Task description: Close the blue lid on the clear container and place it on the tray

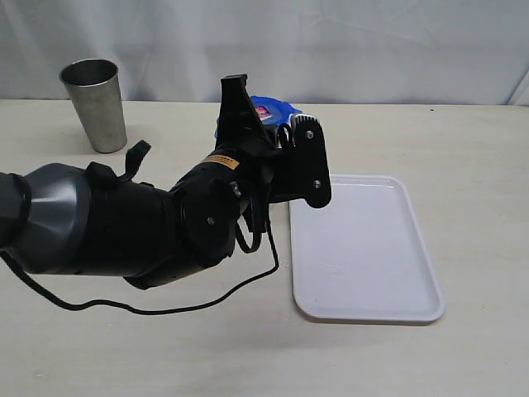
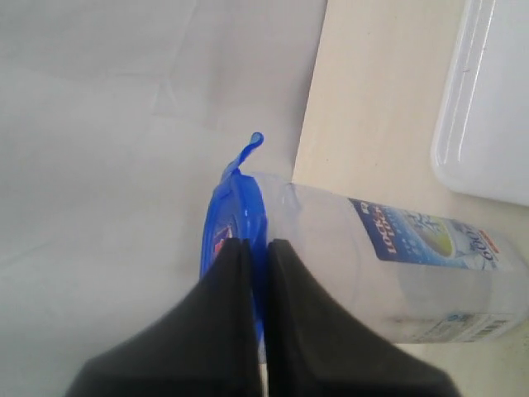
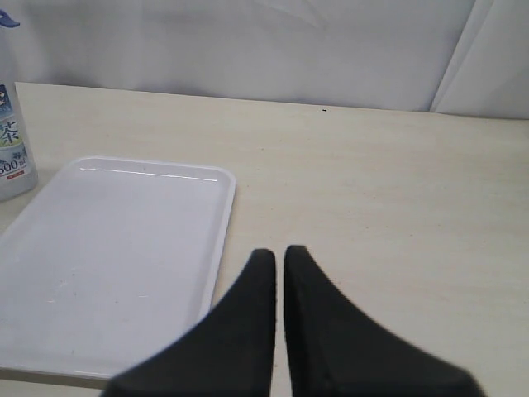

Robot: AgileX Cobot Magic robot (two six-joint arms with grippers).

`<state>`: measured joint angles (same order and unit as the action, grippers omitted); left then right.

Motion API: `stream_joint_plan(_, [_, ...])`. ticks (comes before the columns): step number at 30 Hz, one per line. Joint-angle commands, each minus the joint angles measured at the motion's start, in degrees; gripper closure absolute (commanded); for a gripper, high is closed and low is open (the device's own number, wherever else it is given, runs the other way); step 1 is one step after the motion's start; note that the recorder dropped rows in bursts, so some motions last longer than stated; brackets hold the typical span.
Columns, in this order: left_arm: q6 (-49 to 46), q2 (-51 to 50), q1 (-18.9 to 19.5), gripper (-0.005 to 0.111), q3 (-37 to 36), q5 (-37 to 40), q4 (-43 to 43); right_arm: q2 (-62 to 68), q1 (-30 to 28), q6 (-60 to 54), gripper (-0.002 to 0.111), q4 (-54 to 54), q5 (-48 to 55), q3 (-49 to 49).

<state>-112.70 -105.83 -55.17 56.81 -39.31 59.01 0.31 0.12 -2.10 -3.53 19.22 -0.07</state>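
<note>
left gripper (image 2: 258, 244) pinching rim of blue lid (image 2: 230, 217), fingers squeezing almost together, bit of blue showing between them. lid sitting on top of clear container (image 2: 397, 273), one flap sticking out loose. container standing upright on table (image 1: 413, 356), just beside corner of tray (image 3: 124, 248), not sitting on it. right gripper (image 3: 274, 252) hanging closed and empty over table near tray's edge. steel cup (image 1: 95, 103) sitting well apart.
</note>
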Motion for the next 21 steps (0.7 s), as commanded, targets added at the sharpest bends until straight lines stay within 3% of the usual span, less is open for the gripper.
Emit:
stream_joint_plan(1, [0.5, 0.2, 0.1, 0.107, -0.1, 0.3, -0.2, -0.3, 0.0, 0.0, 0.104, 0.1, 0.1, 0.1])
stream_joint_plan(21, [0.5, 0.2, -0.1, 0.105, -0.1, 1.1, 2.6, -0.3, 0.0, 0.0, 0.104, 0.1, 0.2, 0.1])
